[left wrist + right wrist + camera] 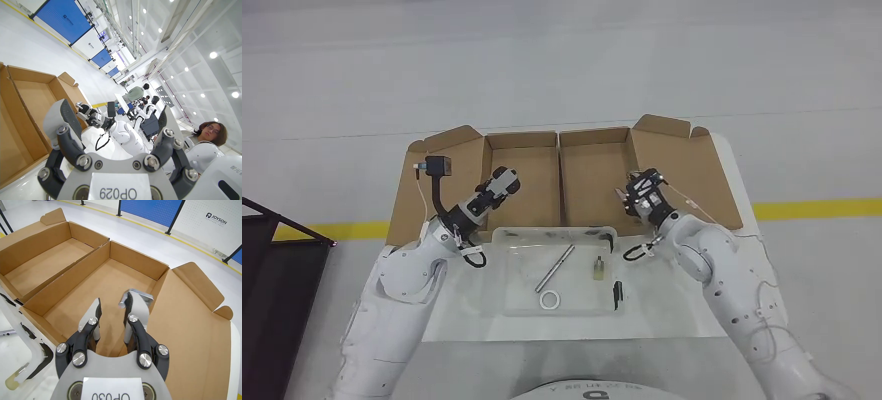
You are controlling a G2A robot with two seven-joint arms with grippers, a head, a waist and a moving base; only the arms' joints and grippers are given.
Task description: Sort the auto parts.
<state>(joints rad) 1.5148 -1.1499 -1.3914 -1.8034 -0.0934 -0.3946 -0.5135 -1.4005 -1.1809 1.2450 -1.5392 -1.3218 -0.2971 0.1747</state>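
While a rod (555, 268), a ring (550, 299) and a small part (598, 267) lie in the clear tray (522, 262) low in the top view, with a black part (617, 293) at its right edge, sorting looks barely begun. Higher up, the left tool (115, 111) hangs wide open, holding nothing. The right tool (113, 302) is open over the right cardboard box (132, 262), a shiny metal part (140, 295) touching one finger (139, 308). Four parts seem left.

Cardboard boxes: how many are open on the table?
2. One cardboard box sits behind the tray on the robot's left; the second box adjoins it on the right. Both stand open; no third seems hidden.
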